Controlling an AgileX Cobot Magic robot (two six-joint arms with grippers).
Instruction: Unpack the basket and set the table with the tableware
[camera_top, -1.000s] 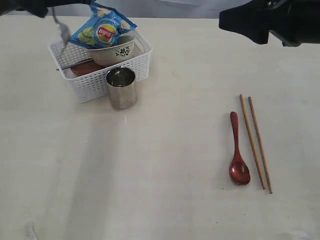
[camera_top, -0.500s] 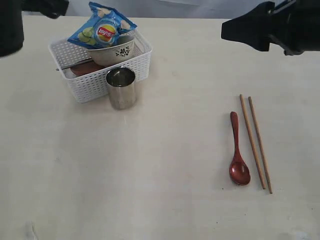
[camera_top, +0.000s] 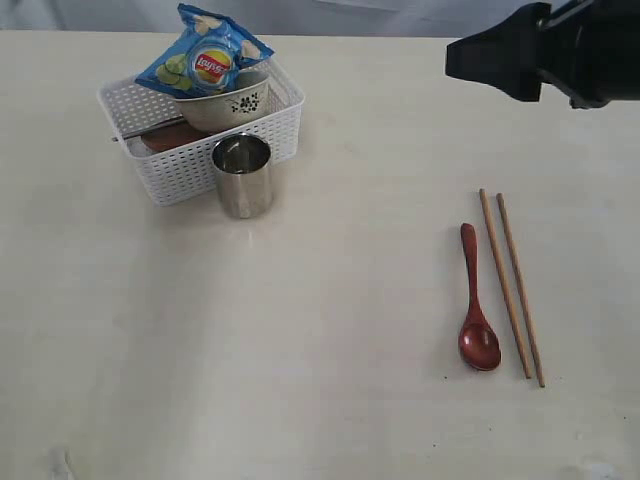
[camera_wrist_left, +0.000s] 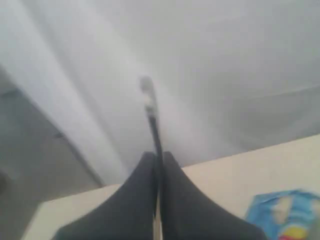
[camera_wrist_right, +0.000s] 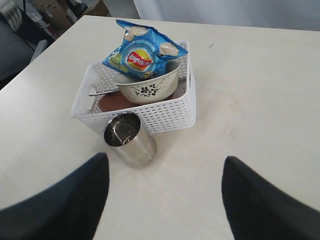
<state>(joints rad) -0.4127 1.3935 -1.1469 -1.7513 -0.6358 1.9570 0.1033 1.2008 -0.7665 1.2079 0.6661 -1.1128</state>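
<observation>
The white basket (camera_top: 285, 128) (camera_wrist_right: 167, 119) stands at the table's (camera_top: 300, 350) far left. It holds the floral bowl (camera_top: 232, 106) (camera_wrist_right: 150, 90), a reddish-brown plate (camera_top: 168, 137) (camera_wrist_right: 111, 103) and a silver handle (camera_wrist_right: 97, 93). A steel cup (camera_top: 243, 176) (camera_wrist_right: 131, 141) stands just outside it. The dark red spoon (camera_top: 476, 300) and chopsticks (camera_top: 507, 280) lie at the right. My left gripper (camera_wrist_left: 157, 156) is out of the exterior view, raised and shut on a thin silver fork (camera_wrist_left: 148, 102). My right gripper (camera_wrist_right: 165, 160) hovers open, well above the table.
A blue chip bag (camera_top: 206, 60) (camera_wrist_right: 144, 55) rests on top of the bowl. The right arm's dark body (camera_top: 550, 50) hangs over the table's far right corner. A pale wall or curtain fills the left wrist view.
The left arm, holding the fork above the basket's far left corner a second ago, has lifted out of the exterior view. The right arm edged slightly right.
</observation>
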